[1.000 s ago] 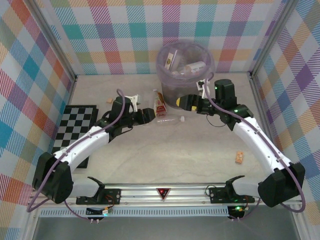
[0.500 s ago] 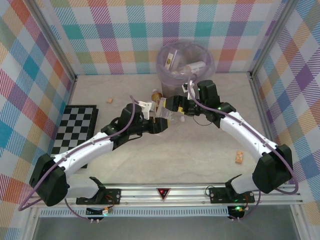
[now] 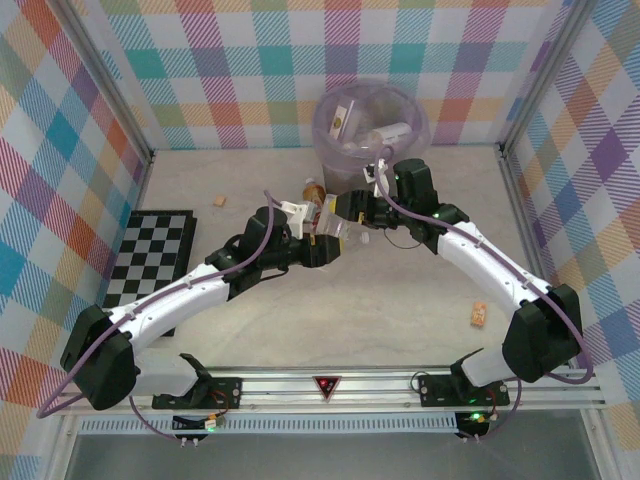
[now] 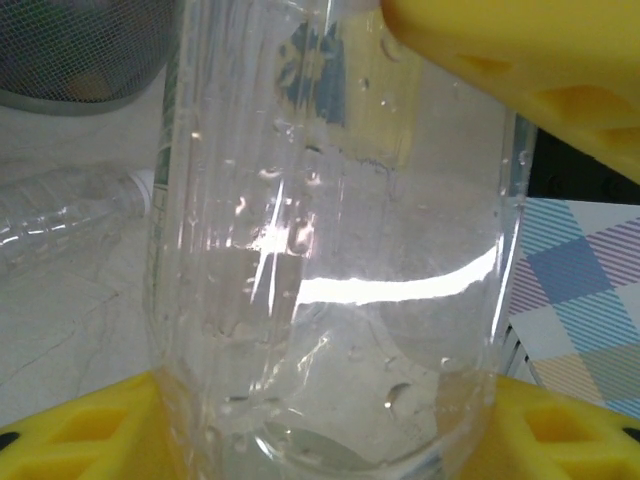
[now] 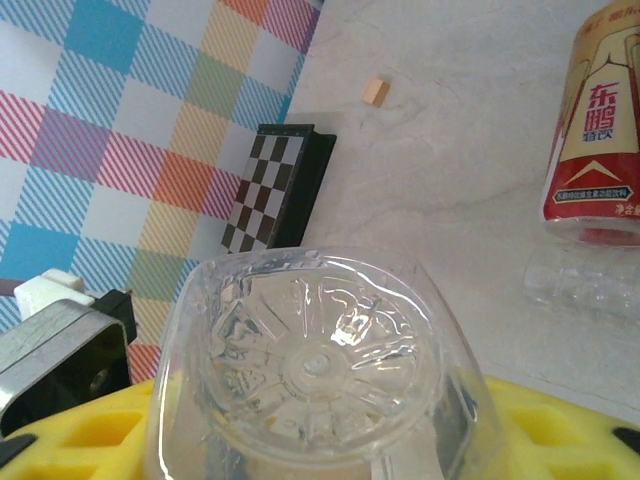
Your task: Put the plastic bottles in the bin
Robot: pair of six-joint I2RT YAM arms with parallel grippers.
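Now held: clear ribbed plastic bottle, between the 2 arms, just in front of the round translucent grey-lilac plastic bin.
Left gripper: yellow fingers clamped on either side of that bottle's body.
Right gripper: yellow pads closed on the same bottle, whose moulded base faces the wrist camera.
Bin contents: white-labelled bottles lying inside.
Table: 1 red-labelled bottle and 1 clear white-capped bottle lying near the bin.
Other items: small tan block and black-and-white chequered board on the left, second tan block on the right.
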